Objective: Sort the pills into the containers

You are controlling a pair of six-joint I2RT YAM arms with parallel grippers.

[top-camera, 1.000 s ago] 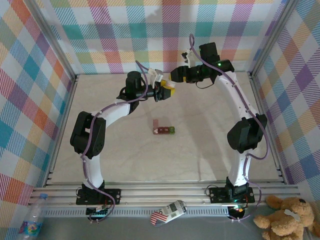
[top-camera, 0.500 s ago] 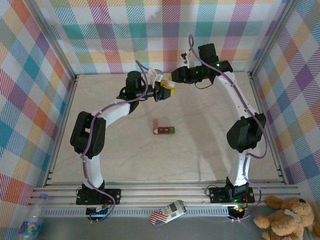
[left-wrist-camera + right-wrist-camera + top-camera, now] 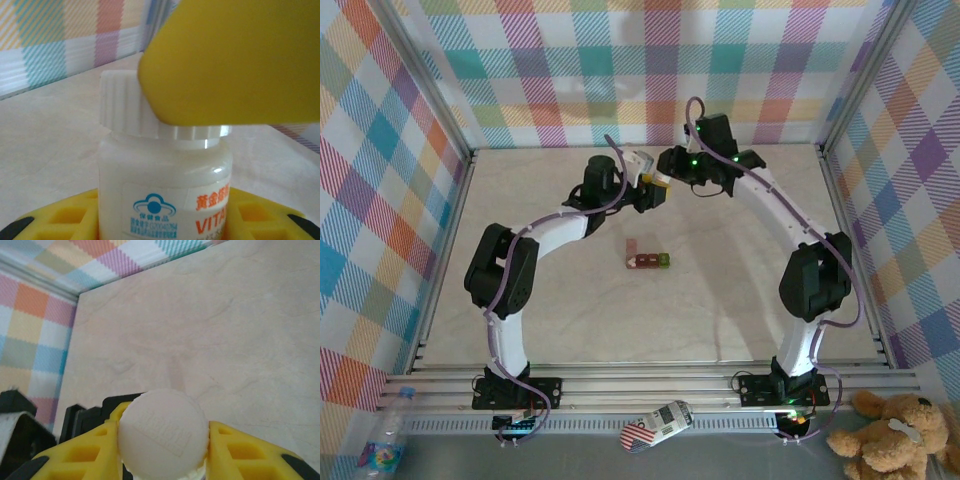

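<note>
A white pill bottle (image 3: 160, 185) with an orange-lettered label stands upright between the yellow fingers (image 3: 55, 220) of my left gripper (image 3: 162, 220), which is shut on its body. Its white ribbed cap (image 3: 162, 427) sits between the yellow fingers (image 3: 240, 452) of my right gripper (image 3: 162, 450), which is shut on it from above. In the top view the two grippers meet over the far middle of the table, left gripper (image 3: 648, 192) and right gripper (image 3: 665, 172). The containers (image 3: 647, 259), a short dark red row with a green end, lie nearer on the table. Pills are out of view.
Plaid walls and an aluminium frame (image 3: 455, 230) enclose the beige table (image 3: 720, 290). Beyond the near rail lie a water bottle (image 3: 386, 435), a small patterned object (image 3: 657, 423) and a teddy bear (image 3: 898, 430).
My right gripper came down to the left onto the bottle's cap and closed on it. The left arm moved slightly down, still holding the bottle.
</note>
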